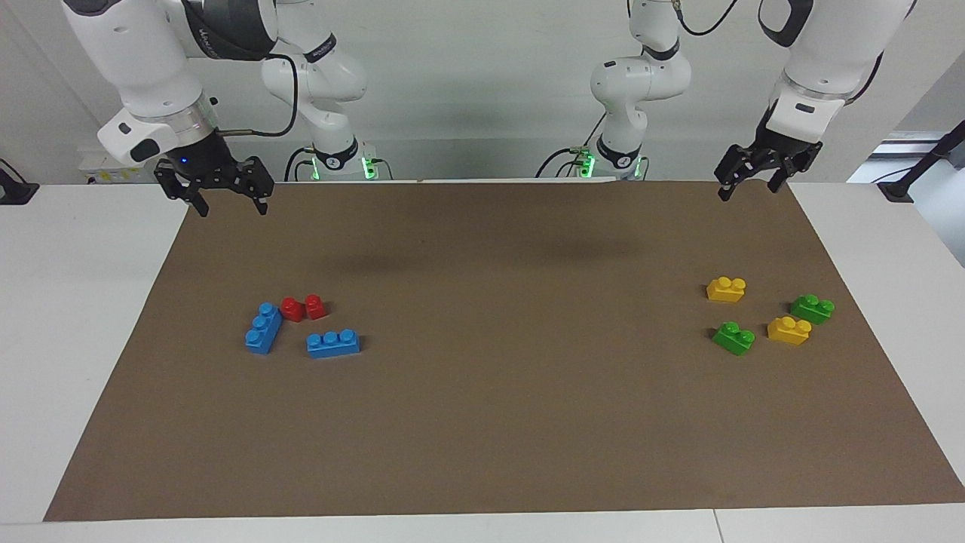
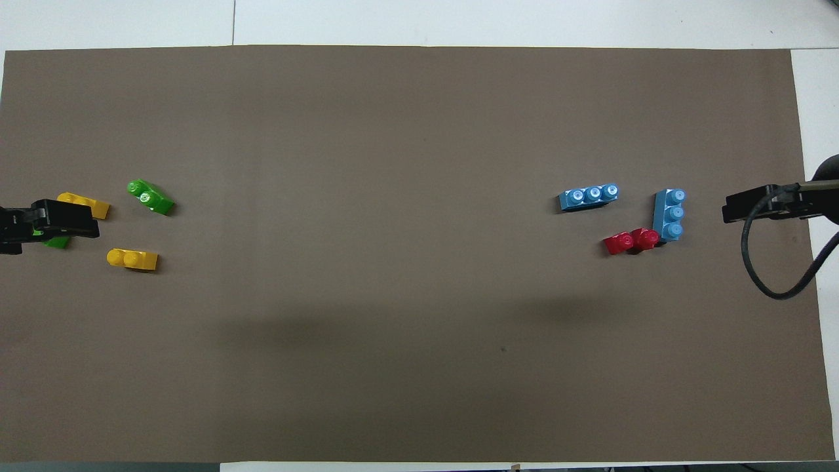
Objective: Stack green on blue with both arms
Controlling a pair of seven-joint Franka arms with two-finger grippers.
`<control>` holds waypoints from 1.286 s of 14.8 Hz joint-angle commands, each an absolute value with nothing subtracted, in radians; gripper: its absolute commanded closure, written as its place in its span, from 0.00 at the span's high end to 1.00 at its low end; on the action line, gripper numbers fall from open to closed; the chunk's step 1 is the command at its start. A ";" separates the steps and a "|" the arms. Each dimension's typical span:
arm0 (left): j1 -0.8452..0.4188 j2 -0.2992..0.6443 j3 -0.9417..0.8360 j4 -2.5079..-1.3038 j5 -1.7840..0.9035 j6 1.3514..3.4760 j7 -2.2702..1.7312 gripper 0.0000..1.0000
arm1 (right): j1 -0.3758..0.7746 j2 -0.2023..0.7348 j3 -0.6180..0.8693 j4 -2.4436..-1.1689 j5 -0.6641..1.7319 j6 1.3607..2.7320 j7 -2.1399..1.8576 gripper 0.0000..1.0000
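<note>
Two green bricks [image 1: 734,337] [image 1: 812,308] lying on the worktop [image 1: 482,422] toward the left arm's end, among yellow bricks [image 1: 788,329]. Two blue bricks [image 1: 333,343] [image 1: 263,328] toward the right arm's end. Left tool [image 1: 746,186] and right tool [image 1: 230,204] raised, both released, holding nothing.

The facing view looks from high across the worktop [image 1: 90,302] toward the 2 arm bases, which stand at its top edge, and takes in the whole brown mat [image 1: 497,422] from a moderate distance. The overhead view looks steeply down from above the robots' own end, with the mat [image 2: 406,131] filling nearly its whole width. The 2 views are turned half a turn apart and share the mat and the brick clusters at each of its ends.
</note>
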State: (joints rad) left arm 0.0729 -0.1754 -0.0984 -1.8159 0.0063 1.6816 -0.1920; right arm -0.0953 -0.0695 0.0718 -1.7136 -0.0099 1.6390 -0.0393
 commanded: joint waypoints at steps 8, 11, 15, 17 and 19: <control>0.110 -0.176 -0.094 -1.939 -0.024 1.830 -0.497 1.00 | -0.109 -0.069 0.077 -1.747 -0.015 1.746 0.407 1.00; 0.137 -0.149 -0.094 -1.948 -0.046 1.865 -0.552 1.00 | -0.110 -0.028 0.078 -1.741 -0.005 1.763 0.692 1.00; 0.152 -0.095 -0.094 -1.947 -0.048 1.908 -0.607 1.00 | -0.115 0.038 0.077 -1.717 0.122 1.784 1.140 0.99; 0.166 -0.057 -0.094 -1.947 -0.048 1.942 -0.640 1.00 | -0.117 0.093 0.072 -1.677 0.182 1.783 1.264 0.98; 0.178 -0.017 -0.094 -1.944 -0.048 1.973 -0.646 1.00 | -0.127 0.158 0.069 -1.635 0.268 1.786 1.322 0.97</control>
State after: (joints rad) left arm 0.1545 -0.0476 -0.0861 -1.9366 -0.0310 1.9326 -0.6295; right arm -0.1043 0.0844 0.0664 -1.7035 0.1981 1.7869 1.2551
